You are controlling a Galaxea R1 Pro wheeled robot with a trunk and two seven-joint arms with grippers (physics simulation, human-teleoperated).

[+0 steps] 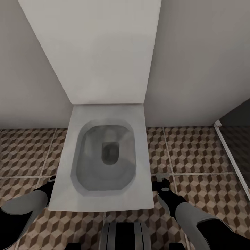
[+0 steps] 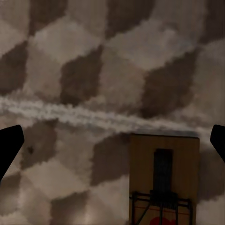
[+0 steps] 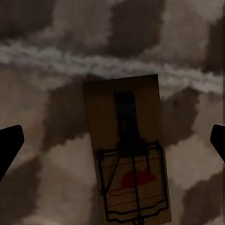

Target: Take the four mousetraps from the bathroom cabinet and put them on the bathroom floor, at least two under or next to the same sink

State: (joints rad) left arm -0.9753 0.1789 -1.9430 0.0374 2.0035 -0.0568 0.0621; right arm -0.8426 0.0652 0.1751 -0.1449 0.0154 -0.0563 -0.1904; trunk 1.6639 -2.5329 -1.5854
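Flat brown wooden mousetrap [image 3: 126,150] lies on the cube-patterned tiled bathroom floor [image 3: 42,187] beneath the wide-open, empty right gripper [image 3: 112,140]; left gripper [image 2: 112,140] likewise open, empty. Best lift straight, avoiding nudges.

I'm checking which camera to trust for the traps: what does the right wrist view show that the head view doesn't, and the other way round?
Right wrist view: a mousetrap lying flat on the floor between the open fingertips, its wire and red mouse mark plain to see.

Head view: a white toilet with its lid up against the wall, both arms lowered either side of it, and a white-edged frame at the right.

Both: the cube-patterned floor tiles with pale grout, and the right gripper.
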